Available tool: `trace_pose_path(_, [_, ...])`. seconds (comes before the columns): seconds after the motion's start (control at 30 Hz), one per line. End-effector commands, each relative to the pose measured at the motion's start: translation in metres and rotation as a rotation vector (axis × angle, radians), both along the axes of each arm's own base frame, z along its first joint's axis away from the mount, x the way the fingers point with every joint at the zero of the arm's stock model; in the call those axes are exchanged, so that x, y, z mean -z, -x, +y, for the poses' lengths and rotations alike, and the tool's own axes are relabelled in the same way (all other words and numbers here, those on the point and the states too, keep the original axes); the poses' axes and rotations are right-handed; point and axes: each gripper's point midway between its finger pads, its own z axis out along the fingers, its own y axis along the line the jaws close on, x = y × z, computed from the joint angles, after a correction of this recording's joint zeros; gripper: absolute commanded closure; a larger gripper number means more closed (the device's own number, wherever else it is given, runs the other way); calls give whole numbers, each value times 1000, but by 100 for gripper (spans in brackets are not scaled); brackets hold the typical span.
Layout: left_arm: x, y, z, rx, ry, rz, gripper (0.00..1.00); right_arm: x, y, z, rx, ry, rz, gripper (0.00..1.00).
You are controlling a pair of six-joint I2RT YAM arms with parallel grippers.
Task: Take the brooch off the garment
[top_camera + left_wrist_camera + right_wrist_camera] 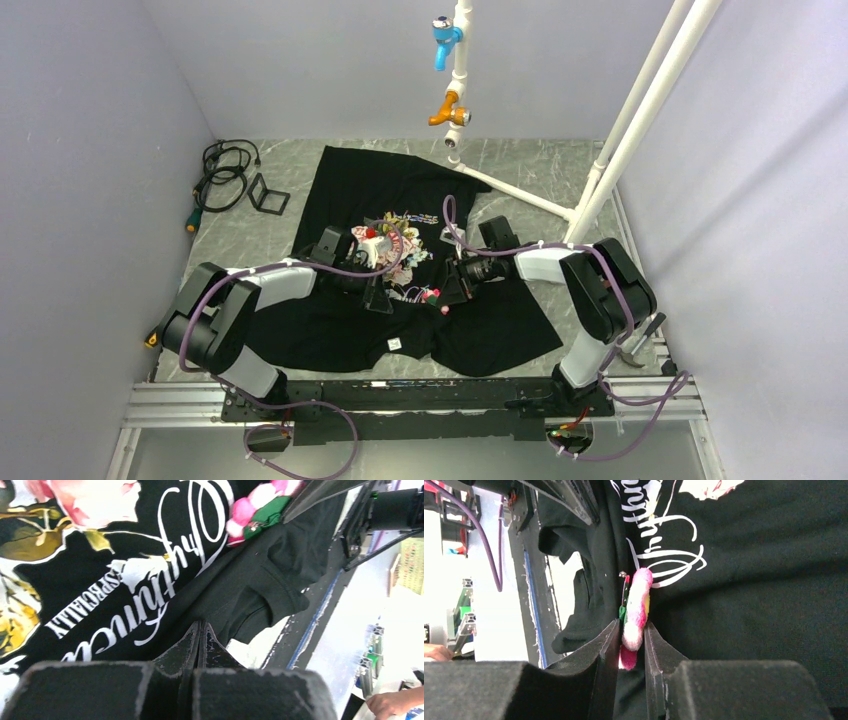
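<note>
The black garment (380,180) lies spread on the grey table, rose print in its middle. The pink brooch (435,297) sits below the print. In the right wrist view the brooch (636,605) stands edge-on, pink and white fluff with green backing, against the garment (749,580). My right gripper (631,625) is closing on its lower part, one finger on each side. My left gripper (201,626) is shut just above the garment (240,580) just left of the brooch (250,505). From above, the left gripper (380,297) and right gripper (447,292) are close together.
A white pipe frame (600,170) with an orange valve (450,110) and a blue valve (443,40) stands at the back right. A black cable (225,175) and a small black stand (268,193) lie at the back left. A white label (394,343) is on the hem.
</note>
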Motion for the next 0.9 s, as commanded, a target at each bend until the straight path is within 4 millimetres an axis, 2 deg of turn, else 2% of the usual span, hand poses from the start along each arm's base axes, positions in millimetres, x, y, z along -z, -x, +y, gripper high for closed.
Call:
trace_pose_path(0.0, [1,-9,7,4,-64,-56,100,-10,-10,-3,-26,1,-90,75])
trace_pose_path(0.07, [3,-10,10,1,-85,-68,100,-9,-10,-3,-27,2,-91,79])
trace_pose_path(0.17, [3,-10,12,3,-101,-78,100,-9,-10,-3,-24,0,-94,92])
trace_pose_path(0.27, [4,-9,14,7,-110,-81,100,-9,-14,-6,-5,18,-110,100])
trace_pose_path(0.73, [1,-14,16,7,-117,-115,100,-15,-48,-35,79,118,-155,100])
trace_pose_path(0.87, [-2,-16,15,12,-101,-123,97,-26,-61,-41,110,101,-144,100])
